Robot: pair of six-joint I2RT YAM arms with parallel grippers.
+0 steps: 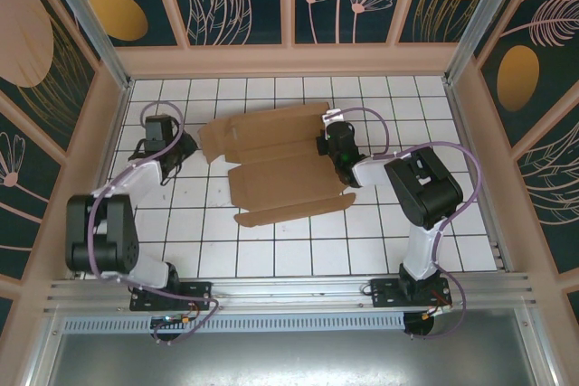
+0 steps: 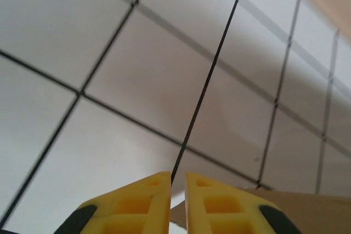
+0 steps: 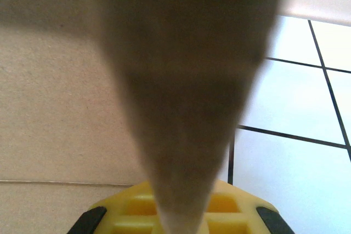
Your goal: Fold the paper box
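Note:
The paper box (image 1: 271,169) is a flat brown die-cut cardboard sheet lying on the white tiled table, flaps spread out. My right gripper (image 1: 328,146) is at the sheet's right edge. In the right wrist view a blurred brown flap (image 3: 186,80) rises from between the yellow fingers (image 3: 126,206), so the right gripper (image 3: 181,193) is shut on it; flat cardboard (image 3: 55,108) lies to the left. My left gripper (image 1: 187,145) hovers just off the sheet's left edge. Its yellow fingers (image 2: 148,201) stand almost together with nothing between them, and a cardboard corner (image 2: 301,206) shows to the lower right.
The white gridded table (image 1: 181,241) is fenced by wooden-framed walls (image 1: 289,59) on three sides, with an aluminium rail (image 1: 289,291) along the near edge. Bare tiles lie in front of the sheet and to the far right (image 1: 452,133).

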